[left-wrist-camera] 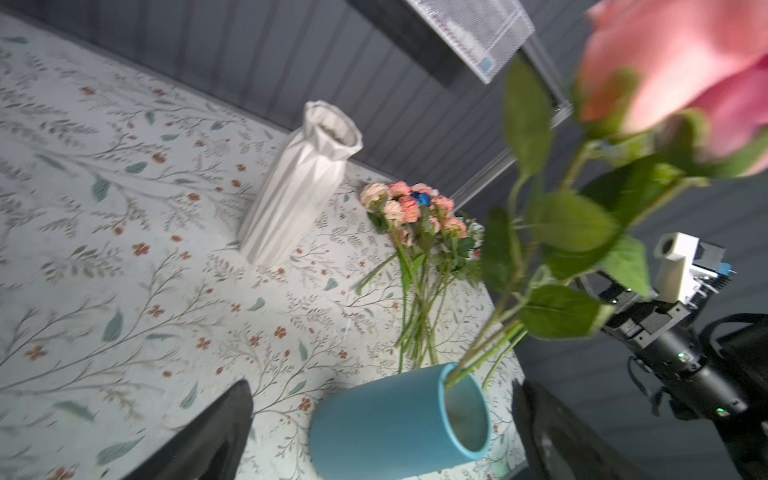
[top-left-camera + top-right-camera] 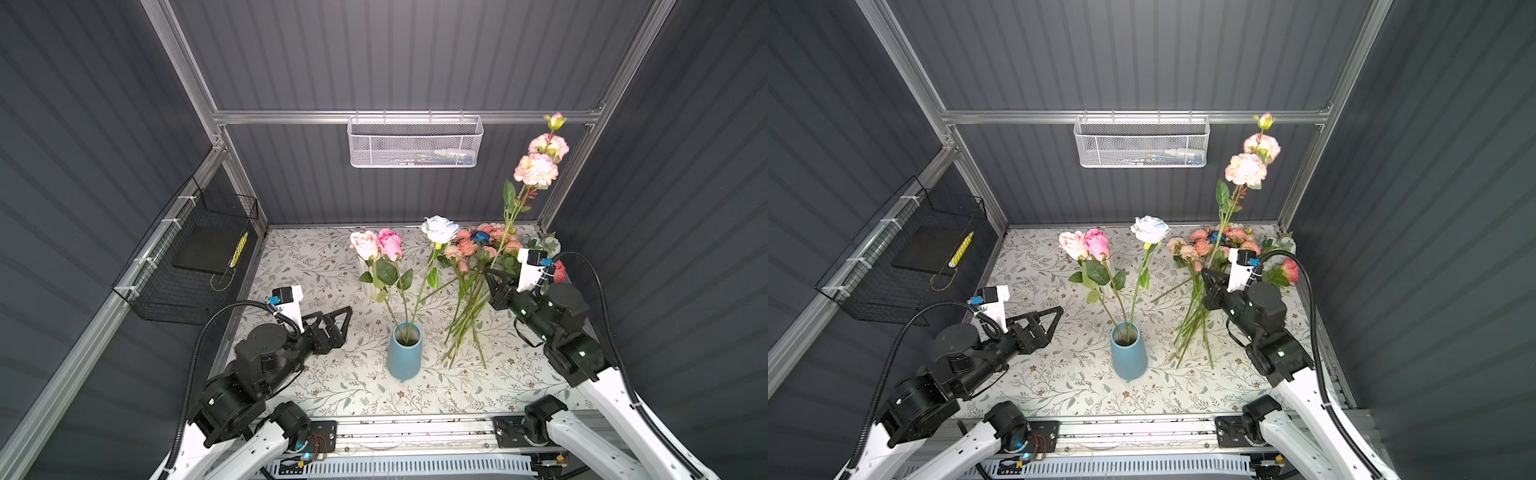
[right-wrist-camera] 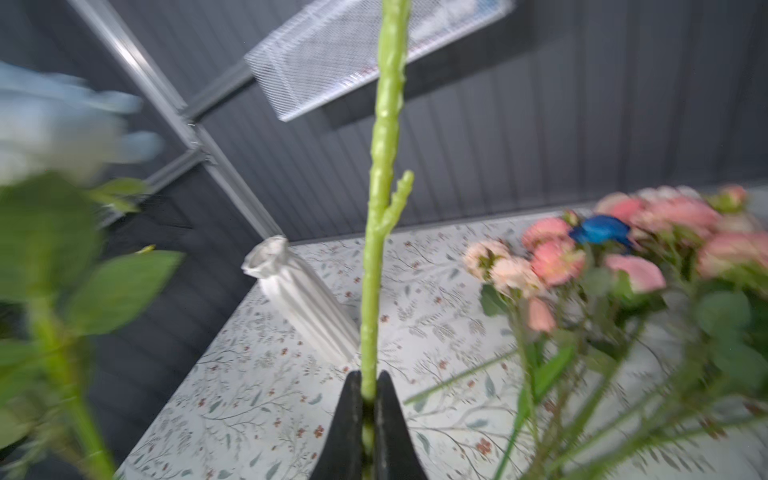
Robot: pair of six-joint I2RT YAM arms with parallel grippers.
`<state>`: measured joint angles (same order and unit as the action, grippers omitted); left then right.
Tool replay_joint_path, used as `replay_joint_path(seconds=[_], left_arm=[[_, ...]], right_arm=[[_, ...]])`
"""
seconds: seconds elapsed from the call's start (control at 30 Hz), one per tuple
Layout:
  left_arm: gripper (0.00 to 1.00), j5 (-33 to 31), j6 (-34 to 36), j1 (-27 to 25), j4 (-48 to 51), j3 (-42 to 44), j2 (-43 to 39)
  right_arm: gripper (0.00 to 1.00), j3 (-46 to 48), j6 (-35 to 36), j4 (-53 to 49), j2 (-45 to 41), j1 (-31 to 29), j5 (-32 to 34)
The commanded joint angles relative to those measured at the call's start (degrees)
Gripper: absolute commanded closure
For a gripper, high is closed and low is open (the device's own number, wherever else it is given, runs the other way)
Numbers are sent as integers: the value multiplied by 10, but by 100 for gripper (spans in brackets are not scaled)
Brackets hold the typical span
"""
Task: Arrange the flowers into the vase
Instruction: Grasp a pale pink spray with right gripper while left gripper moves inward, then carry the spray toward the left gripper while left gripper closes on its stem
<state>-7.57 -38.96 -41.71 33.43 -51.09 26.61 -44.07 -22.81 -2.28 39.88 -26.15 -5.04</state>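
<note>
A blue vase (image 2: 404,351) (image 2: 1128,351) (image 1: 399,419) stands mid-table with a peach rose (image 2: 364,244), a pink rose (image 2: 390,244) and a white rose (image 2: 439,228) in it. My right gripper (image 2: 493,276) (image 2: 1207,277) (image 3: 369,376) is shut on the green stem (image 3: 382,166) of a tall pink-cream peony (image 2: 536,169) (image 2: 1246,169), held upright over the pile of loose flowers (image 2: 473,249) (image 1: 415,208) at the right. My left gripper (image 2: 348,326) (image 2: 1057,326) (image 1: 382,415) stands open and empty, left of the vase and pointing at it.
A white ribbed vase (image 1: 299,187) (image 3: 303,303) stands behind the roses. A white mesh basket (image 2: 415,141) hangs on the back wall and a black wire basket (image 2: 195,257) on the left wall. A floral tablecloth (image 2: 316,266) covers the table.
</note>
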Motion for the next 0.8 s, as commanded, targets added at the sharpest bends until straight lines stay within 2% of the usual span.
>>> replay_joint_path(seconds=[0.0, 0.1, 0.23, 0.33, 0.4, 0.53, 0.67, 0.77], left_arm=[[1, 92, 69, -2, -50, -32, -10], [3, 136, 94, -2, -70, -60, 5], [12, 207, 107, -3, -106, -83, 32], [18, 252, 111, -2, -132, -97, 46], [19, 283, 111, -2, -155, -100, 49], [23, 318, 108, -2, -203, -102, 54], [30, 342, 111, -2, -212, -120, 78], [44, 349, 114, -2, -213, -126, 87]], right_arm=[[100, -58, 59, -16, -17, -73, -17], [100, -117, 85, -38, 10, -165, -17], [100, -194, 120, -67, 72, -286, 3], [100, -241, 141, -79, 116, -364, 21], [100, -273, 144, -92, 150, -399, 21], [100, -327, 141, -112, 222, -439, 2], [100, -363, 134, -123, 285, -451, -17], [100, -374, 130, -119, 304, -453, -28]])
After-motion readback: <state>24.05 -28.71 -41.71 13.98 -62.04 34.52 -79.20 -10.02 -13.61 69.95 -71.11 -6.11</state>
